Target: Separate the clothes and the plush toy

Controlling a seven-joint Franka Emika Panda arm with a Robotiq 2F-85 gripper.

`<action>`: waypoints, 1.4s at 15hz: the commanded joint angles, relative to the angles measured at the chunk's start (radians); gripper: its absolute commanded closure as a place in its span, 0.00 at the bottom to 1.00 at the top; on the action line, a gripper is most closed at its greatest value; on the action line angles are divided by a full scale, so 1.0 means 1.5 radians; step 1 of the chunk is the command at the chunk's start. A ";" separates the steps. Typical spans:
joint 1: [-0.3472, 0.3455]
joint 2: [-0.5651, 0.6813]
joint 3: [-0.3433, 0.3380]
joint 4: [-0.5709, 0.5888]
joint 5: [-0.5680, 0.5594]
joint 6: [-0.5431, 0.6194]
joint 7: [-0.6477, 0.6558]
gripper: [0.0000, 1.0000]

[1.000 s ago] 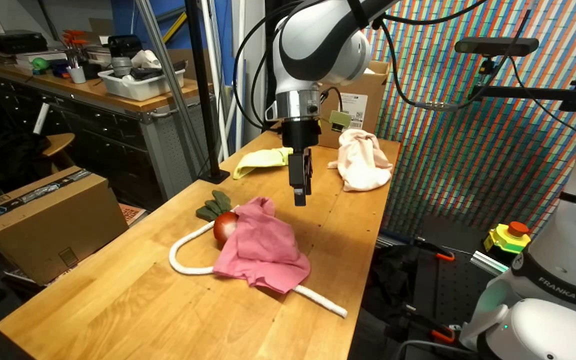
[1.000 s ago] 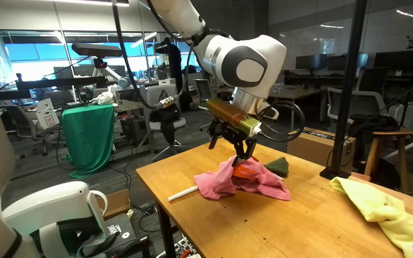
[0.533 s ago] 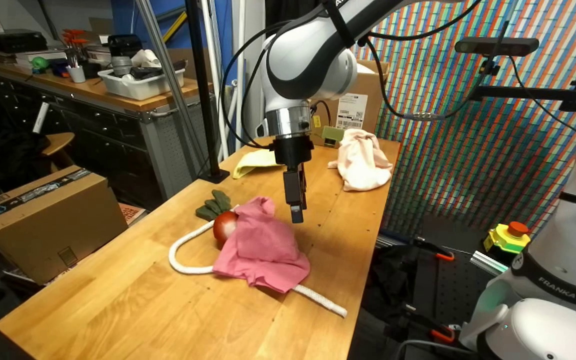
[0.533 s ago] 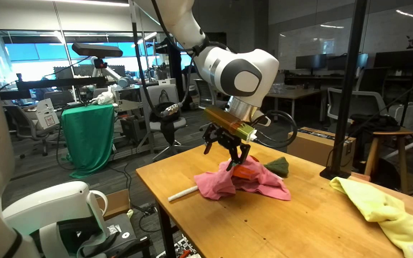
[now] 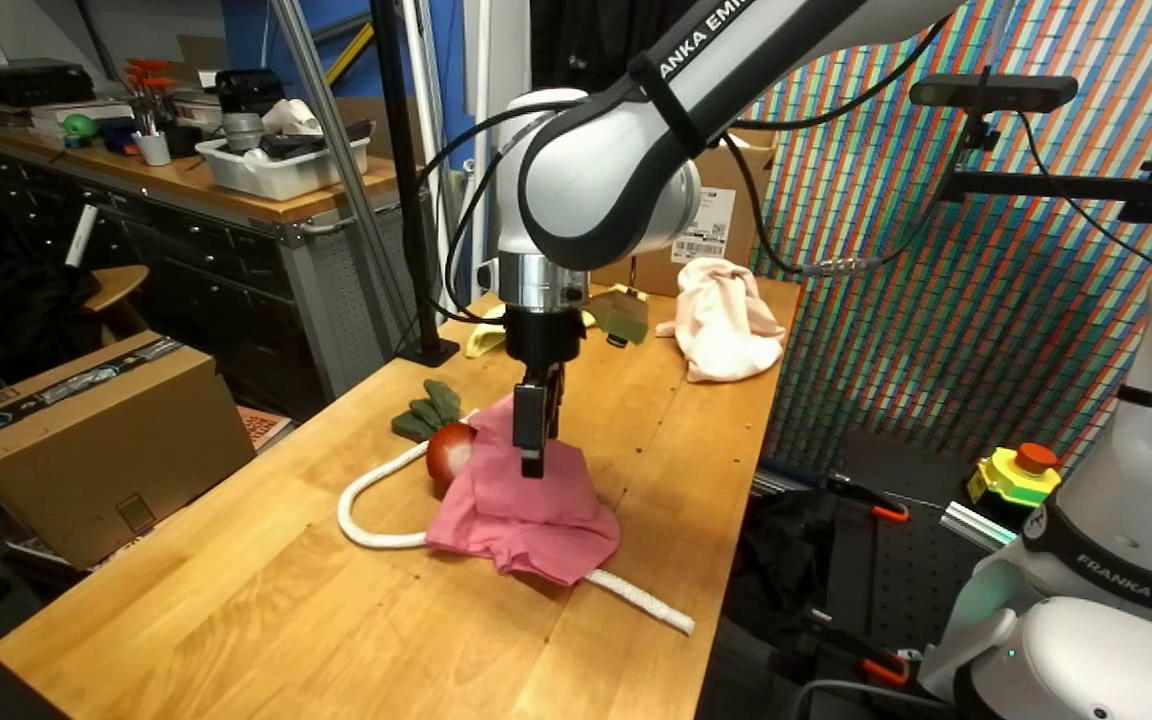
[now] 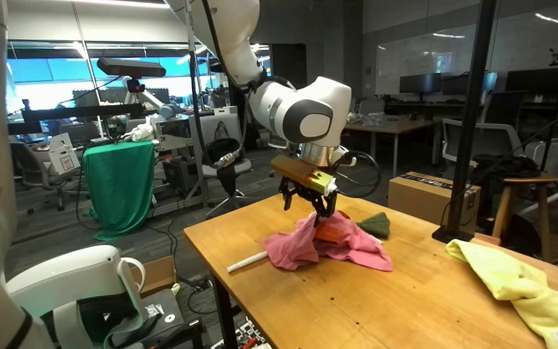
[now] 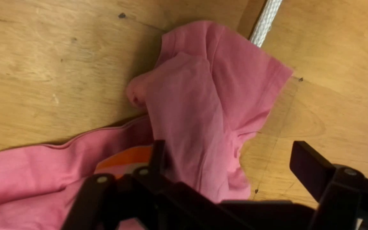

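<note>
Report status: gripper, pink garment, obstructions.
Gripper open over pink garment, contact unclear. Garment partly covers red round object. White rope emerges from beneath; may snag.

In an exterior view we record overexposed windows [image 6: 61,72] at ten o'clock and glare on a dim wall [image 6: 492,53] at two. In the wrist view we note soft shadow at ten o'clock of the pink cloth [image 7: 187,95]; the gripper [image 7: 230,158] reads near-black, slightly blurred.

Pink cloth [image 5: 536,520] hides part of the red toy [image 5: 450,455] and white rope [image 5: 641,602] from you; your gripper [image 7: 228,156], blurred, is cut off at the wrist view's lower edge, the yellow cloth [image 6: 516,278] at an exterior view's corner.
</note>
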 commanded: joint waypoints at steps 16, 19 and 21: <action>0.034 0.058 -0.009 -0.018 -0.211 0.175 0.199 0.00; 0.035 0.065 -0.010 -0.019 -0.217 0.204 0.208 0.00; 0.039 0.071 -0.014 -0.019 -0.227 0.210 0.216 0.00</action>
